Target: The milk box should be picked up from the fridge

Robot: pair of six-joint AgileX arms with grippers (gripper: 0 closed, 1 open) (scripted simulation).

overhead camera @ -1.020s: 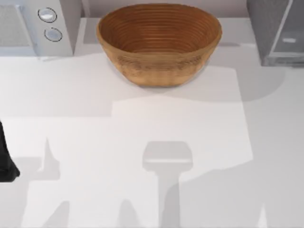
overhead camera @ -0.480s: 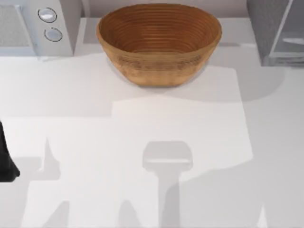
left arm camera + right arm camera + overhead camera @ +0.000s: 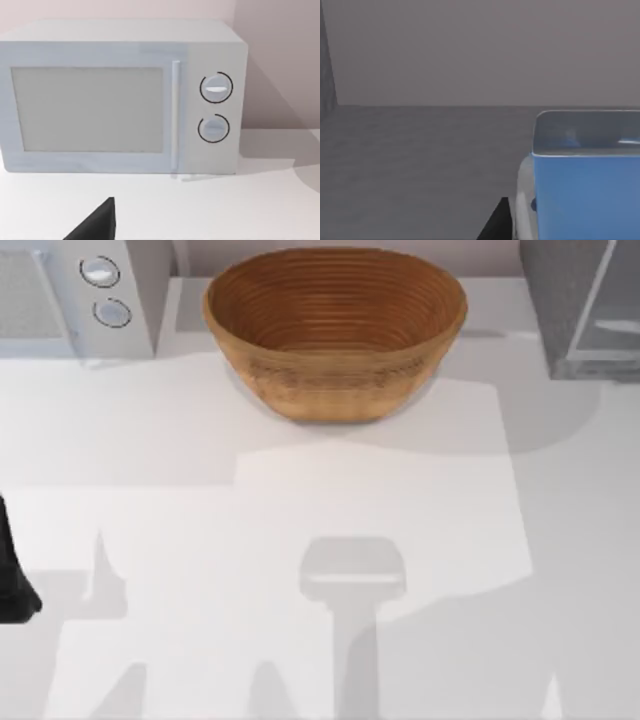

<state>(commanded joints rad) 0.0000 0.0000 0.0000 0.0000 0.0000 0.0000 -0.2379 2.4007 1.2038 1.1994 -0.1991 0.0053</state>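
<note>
Milk box [image 3: 585, 195] stands inside the fridge [image 3: 580, 310]; wicker basket [image 3: 335, 330] holds nothing; fingers' state unclear.

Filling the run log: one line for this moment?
right gripper: inside fridge beside milk box | left arm: parked, table's left edge

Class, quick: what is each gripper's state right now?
Left gripper: parked facing the microwave; state cannot be told.
Right gripper: beside the milk box; state cannot be told.
</note>
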